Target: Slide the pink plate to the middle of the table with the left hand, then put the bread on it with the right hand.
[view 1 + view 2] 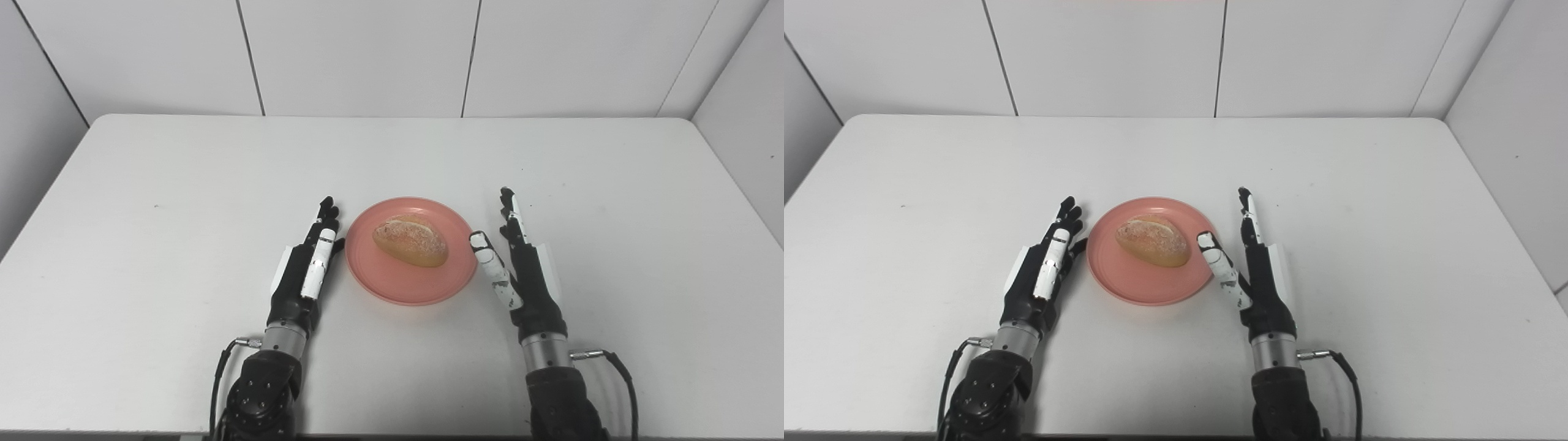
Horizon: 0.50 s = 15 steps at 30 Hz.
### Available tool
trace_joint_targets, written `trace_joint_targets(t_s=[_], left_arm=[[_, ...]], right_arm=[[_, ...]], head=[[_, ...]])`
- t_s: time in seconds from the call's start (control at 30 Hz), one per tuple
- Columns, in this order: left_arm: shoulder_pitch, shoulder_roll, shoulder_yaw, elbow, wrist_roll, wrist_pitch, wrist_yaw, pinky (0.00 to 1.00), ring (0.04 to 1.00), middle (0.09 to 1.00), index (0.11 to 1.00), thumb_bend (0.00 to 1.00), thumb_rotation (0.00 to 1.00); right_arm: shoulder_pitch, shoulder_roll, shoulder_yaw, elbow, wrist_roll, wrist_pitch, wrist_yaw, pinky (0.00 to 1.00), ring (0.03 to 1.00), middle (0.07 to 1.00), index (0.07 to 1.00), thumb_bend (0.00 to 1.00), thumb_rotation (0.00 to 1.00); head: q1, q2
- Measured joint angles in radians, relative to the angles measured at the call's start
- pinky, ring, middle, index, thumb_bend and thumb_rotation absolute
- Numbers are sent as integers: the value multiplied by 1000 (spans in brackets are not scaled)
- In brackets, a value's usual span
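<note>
Now spread flat and empty: left hand (304,269) just beside pink plate (392,289) at its 9 o'clock, right hand (520,269) at its 3 o'clock, thumb near the rim. Bread (410,239) on plate, mid-bench (184,202), toward 12 o'clock.

A pink plate (411,285) is noted on a plain white surface (184,202). The bread (410,240) is seen as golden brown, dusted pale. Both hands, left hand (306,269) and right hand (520,269), are finished black with white segments.
</note>
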Motion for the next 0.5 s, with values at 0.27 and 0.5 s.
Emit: trace_joint_targets(t_s=[0.27,0.5], left_arm=[[6,13,-19,-29,34,28,0,1000,1000,1000,1000,400,1000],[5,15,-24,-31,44,35,-1,1000,1000,1000,1000,391,1000]], right_arm=[[2,35,-23,1,164,60,43,1000,1000,1000,1000,137,1000],[2,35,-30,19,170,88,40,1000,1000,1000,1000,139,1000]], head=[[2,-5],[6,-6]])
